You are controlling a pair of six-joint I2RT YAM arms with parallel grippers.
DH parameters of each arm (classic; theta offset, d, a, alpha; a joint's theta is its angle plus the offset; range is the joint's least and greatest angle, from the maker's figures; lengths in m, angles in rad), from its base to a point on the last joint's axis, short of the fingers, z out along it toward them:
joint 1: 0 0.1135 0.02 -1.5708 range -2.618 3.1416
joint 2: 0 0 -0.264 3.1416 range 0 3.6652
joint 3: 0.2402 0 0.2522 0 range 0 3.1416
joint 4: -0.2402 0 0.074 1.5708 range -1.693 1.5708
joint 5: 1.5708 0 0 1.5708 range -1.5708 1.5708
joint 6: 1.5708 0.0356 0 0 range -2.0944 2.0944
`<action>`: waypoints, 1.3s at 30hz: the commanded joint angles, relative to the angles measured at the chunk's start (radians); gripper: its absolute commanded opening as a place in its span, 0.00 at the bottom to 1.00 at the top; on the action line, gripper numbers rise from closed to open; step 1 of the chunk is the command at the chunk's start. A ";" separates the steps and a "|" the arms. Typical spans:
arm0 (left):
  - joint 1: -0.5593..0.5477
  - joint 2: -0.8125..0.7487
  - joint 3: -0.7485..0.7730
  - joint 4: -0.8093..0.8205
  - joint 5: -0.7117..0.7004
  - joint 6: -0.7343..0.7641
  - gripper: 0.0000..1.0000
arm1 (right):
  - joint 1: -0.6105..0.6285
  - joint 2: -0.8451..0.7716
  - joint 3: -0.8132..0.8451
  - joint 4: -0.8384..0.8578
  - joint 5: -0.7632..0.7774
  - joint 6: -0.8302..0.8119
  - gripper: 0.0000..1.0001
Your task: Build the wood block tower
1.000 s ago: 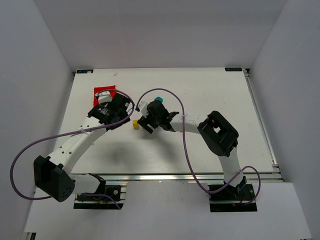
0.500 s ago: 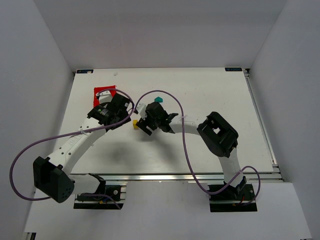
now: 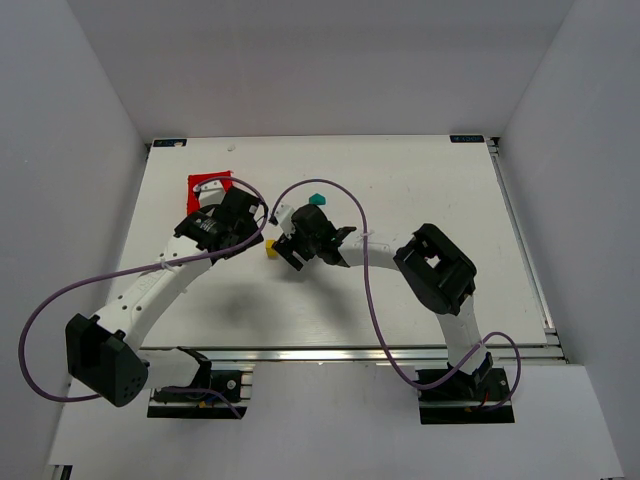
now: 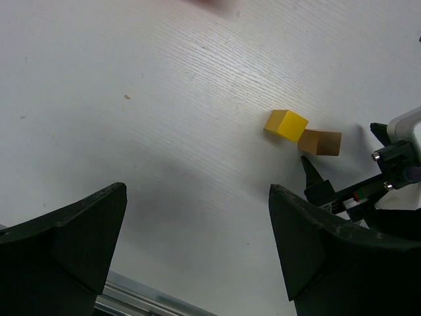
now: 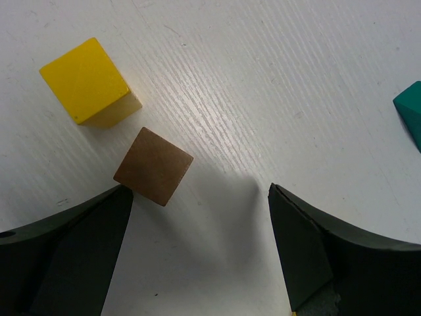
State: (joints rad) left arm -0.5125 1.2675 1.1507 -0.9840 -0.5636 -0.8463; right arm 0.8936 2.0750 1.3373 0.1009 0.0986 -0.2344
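No wood block tower is in view; the blocks lie singly on the white table. A yellow cube [image 5: 89,82] [image 3: 270,247] and a brown cube [image 5: 153,166] [image 4: 321,142] sit close together. The brown cube's corner is just ahead of the left fingertip of my open right gripper [image 5: 197,243] [image 3: 286,246], which holds nothing. A teal block [image 5: 411,105] [image 3: 318,198] lies apart, further back. My left gripper [image 4: 197,243] [image 3: 248,222] hangs open and empty to the left of the yellow cube [image 4: 286,124].
A red bin [image 3: 208,184] stands at the back left, just behind the left wrist. Purple cables loop over both arms. The table's metal rail [image 3: 350,355] runs along the near edge.
My right gripper has hardly moved. The left arm has hardly moved.
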 commanded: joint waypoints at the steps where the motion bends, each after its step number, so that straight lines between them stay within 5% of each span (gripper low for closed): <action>1: 0.002 -0.028 -0.009 0.025 0.013 0.013 0.98 | 0.010 0.019 0.028 -0.010 0.015 0.026 0.89; 39: 0.000 -0.043 -0.031 0.070 0.060 0.059 0.98 | 0.016 0.077 0.106 -0.003 0.032 0.032 0.88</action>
State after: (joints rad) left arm -0.5125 1.2671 1.1305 -0.9321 -0.5083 -0.7963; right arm 0.9047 2.1338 1.4143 0.1059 0.1226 -0.1913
